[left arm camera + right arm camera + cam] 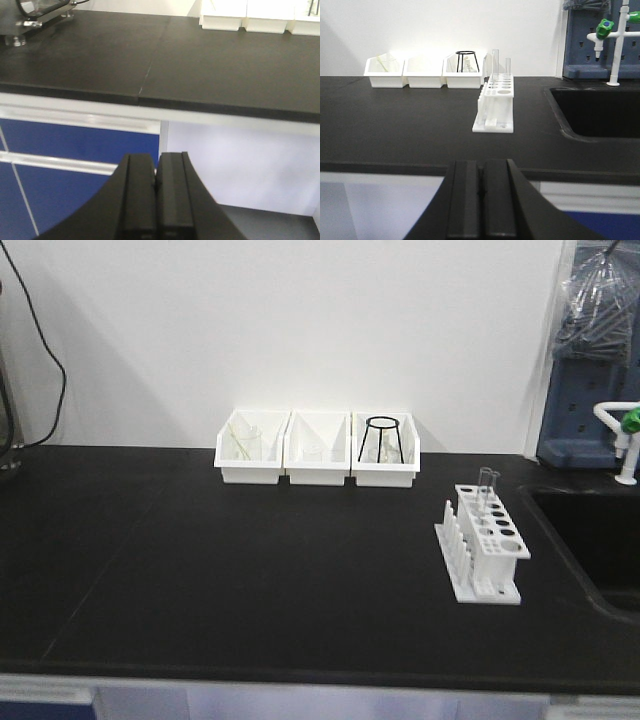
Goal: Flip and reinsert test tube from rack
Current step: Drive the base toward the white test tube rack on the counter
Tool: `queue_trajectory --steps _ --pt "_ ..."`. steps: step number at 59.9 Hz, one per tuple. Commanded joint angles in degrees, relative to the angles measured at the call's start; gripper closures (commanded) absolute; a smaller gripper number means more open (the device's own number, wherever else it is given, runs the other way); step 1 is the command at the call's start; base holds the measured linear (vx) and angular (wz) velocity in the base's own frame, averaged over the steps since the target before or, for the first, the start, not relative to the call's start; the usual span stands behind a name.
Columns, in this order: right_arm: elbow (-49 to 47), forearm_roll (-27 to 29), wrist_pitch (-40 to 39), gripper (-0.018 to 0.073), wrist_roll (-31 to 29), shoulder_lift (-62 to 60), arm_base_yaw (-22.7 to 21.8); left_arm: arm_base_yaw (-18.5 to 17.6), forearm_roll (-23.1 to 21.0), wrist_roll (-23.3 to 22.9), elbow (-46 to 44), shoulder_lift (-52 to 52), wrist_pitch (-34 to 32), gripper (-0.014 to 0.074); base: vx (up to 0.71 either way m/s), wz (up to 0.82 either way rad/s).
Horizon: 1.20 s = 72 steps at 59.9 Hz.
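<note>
At both wrists, right gripper (481,196) and left gripper (156,196) sit clenched, empty. Risk: jaws must open before reaching, or they knock the glass and tip the rack (494,107). Rack stands ahead of right jaws, well apart. Tube (495,62) is upright at its far end, second tube (508,67) just beside, so wrong-tube grab likely.

Three white bins (318,475) stand in a row at the black bench's (250,580) far edge; the right one holds a black wire tripod (382,438); a sink (600,540) lies at the right, a white tap (625,445) behind it.
</note>
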Motion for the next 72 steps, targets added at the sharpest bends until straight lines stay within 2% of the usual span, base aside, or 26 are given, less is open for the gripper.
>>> queue_trajectory --steps 1,39,72 --pt "0.1 -0.1 -4.4 0.0568 -0.3 -0.6 0.0 -0.4 -0.2 0.0 0.1 -0.7 -5.0 0.0603 0.44 -0.01" --pt "0.1 -0.1 -4.4 0.0568 -0.3 -0.6 0.0 -0.4 -0.2 0.0 0.1 -0.7 -5.0 0.0603 0.39 -0.06" --pt "0.1 -0.1 -4.4 0.0568 -0.3 -0.6 0.0 -0.4 -0.2 0.0 0.1 -0.7 -5.0 0.0603 0.25 -0.02"
